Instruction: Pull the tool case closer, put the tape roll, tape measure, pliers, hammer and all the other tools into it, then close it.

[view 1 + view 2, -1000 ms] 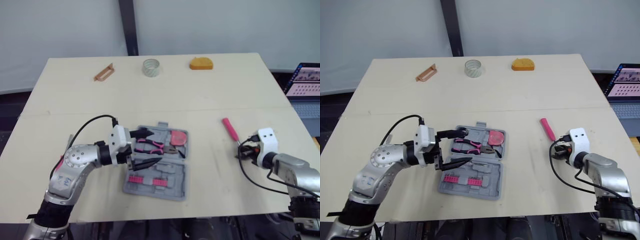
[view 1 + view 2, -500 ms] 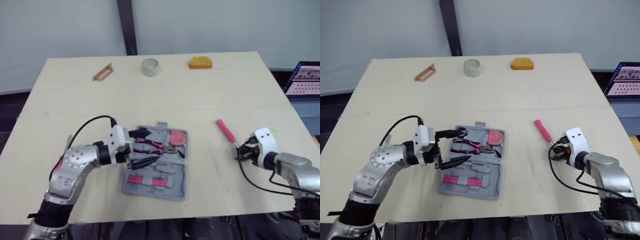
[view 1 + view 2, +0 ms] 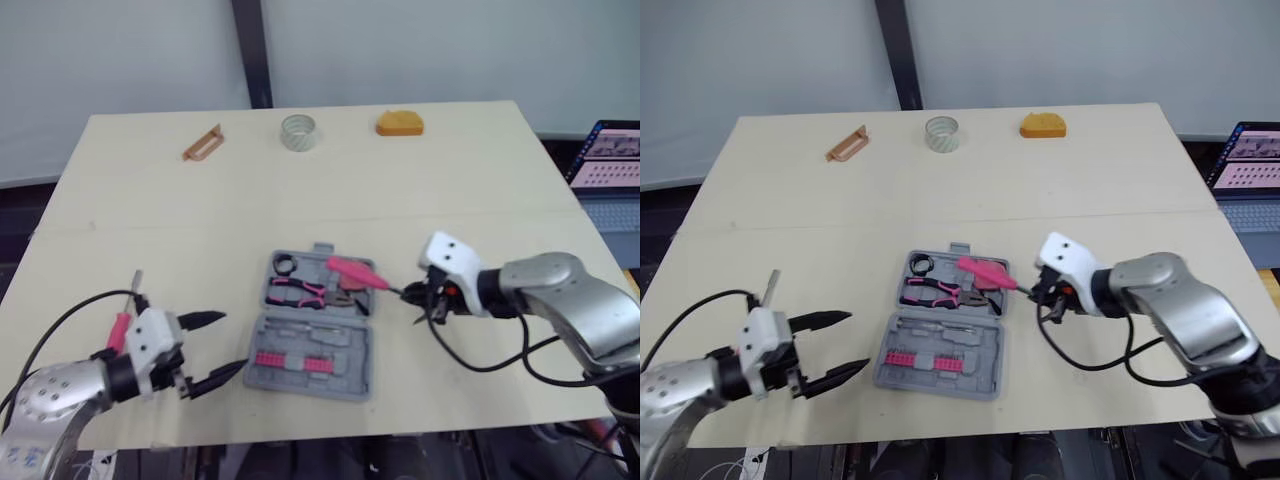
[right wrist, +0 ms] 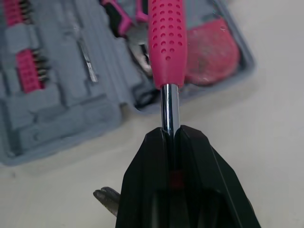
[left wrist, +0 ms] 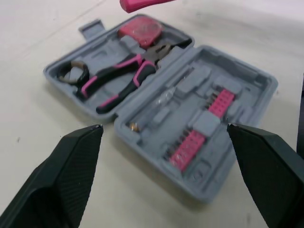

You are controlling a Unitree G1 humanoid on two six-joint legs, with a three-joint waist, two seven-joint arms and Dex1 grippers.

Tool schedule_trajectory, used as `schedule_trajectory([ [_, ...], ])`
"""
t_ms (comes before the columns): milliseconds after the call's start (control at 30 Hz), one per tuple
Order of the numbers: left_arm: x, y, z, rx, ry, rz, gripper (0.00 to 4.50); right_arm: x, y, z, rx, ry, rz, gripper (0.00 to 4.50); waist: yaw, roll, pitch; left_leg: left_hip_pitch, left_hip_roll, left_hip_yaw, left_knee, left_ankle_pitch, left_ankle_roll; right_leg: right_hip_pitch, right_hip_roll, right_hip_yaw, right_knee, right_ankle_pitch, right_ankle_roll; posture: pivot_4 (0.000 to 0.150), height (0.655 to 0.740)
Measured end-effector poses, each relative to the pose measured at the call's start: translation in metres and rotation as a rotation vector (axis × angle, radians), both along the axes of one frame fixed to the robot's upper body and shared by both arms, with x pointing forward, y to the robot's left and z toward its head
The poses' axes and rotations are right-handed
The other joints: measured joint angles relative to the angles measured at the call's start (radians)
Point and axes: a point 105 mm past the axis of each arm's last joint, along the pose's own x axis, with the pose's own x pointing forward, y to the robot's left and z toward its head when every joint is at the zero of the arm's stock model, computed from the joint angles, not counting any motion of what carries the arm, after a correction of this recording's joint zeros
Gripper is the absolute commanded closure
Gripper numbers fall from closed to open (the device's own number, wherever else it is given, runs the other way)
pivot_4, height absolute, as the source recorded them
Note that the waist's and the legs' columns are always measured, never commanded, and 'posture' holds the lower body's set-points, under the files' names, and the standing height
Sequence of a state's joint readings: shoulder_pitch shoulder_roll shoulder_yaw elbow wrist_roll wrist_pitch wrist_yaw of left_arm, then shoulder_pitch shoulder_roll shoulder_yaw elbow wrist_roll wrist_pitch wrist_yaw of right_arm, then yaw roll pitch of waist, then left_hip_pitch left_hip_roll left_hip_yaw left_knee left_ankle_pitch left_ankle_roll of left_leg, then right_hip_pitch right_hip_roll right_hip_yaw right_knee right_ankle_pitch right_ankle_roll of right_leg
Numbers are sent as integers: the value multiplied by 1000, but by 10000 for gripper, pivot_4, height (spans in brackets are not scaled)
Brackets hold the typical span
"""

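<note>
The right gripper (image 3: 410, 292) is seen clamped on the bare metal shaft of a pink-handled hammer (image 3: 352, 272), the two black fingers pressed tight against the shaft just behind the handle. The hammer is held roughly level and pointed left from the gripper. Its handle is carried over the far right corner of the open tool case (image 3: 315, 345), above a red round tool (image 5: 140, 28) seated there. The gripper itself is kept just off the right edge of the case, over the bare table (image 3: 450, 200).

In the far half of the case, black-and-pink pliers (image 3: 300, 292) are laid. Rows of pink bits (image 3: 285, 360) are seated in the near half.

The left gripper (image 3: 235, 340) is held near the left side of the case, apart from it, with its fingers spread wide and nothing between them. Just left of that arm, a second pink-handled tool (image 3: 120, 330) with a metal shaft is found lying on the table.

Along the far edge, well apart from both grippers, a brown tool (image 3: 203, 143), a clear round object and an orange object (image 3: 400, 123) are set out from left to right. A laptop (image 3: 605, 160) is placed beyond the right edge of the table.
</note>
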State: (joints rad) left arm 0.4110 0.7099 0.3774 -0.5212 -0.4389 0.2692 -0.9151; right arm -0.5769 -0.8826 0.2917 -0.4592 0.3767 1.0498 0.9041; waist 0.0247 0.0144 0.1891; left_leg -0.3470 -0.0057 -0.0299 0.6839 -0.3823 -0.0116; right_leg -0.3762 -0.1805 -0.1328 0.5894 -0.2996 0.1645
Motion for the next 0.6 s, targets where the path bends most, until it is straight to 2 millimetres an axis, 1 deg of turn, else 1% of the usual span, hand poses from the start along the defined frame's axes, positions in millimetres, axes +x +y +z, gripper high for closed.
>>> schedule_trajectory([
  [133,-22,4,-8,7,24,14,0,-14,29,-2,-23,38,108,44314,1,0,0,-2,0,-1,0,0,0,-1,0,-1,-1,0,0,1500,7400],
  [200,-28,4,-12,12,31,16,0,-20,37,-7,-48,54,150,44314,1,0,0,-2,0,-1,0,0,0,-1,0,-1,-1,0,0,1500,7400],
  [300,-33,4,-15,3,34,30,0,-23,47,-13,-99,65,183,44314,-1,0,0,-2,0,-1,0,0,0,-1,0,0,0,0,0,1500,7400],
  [367,-33,0,-11,2,11,23,0,-23,55,-11,-115,53,198,44314,-1,0,0,-2,0,-1,0,0,0,-2,0,-1,0,0,0,1500,7400],
  [467,-34,-2,-13,-7,16,37,0,-26,59,-15,-147,59,208,44314,-3,0,0,-3,0,-1,0,0,0,-3,1,-1,0,0,0,1500,7400],
  [600,-36,-4,-14,-11,19,48,0,-37,64,-26,-201,90,249,44314,-3,0,0,-4,0,0,1,0,0,-5,1,0,1,0,0,1500,7400],
])
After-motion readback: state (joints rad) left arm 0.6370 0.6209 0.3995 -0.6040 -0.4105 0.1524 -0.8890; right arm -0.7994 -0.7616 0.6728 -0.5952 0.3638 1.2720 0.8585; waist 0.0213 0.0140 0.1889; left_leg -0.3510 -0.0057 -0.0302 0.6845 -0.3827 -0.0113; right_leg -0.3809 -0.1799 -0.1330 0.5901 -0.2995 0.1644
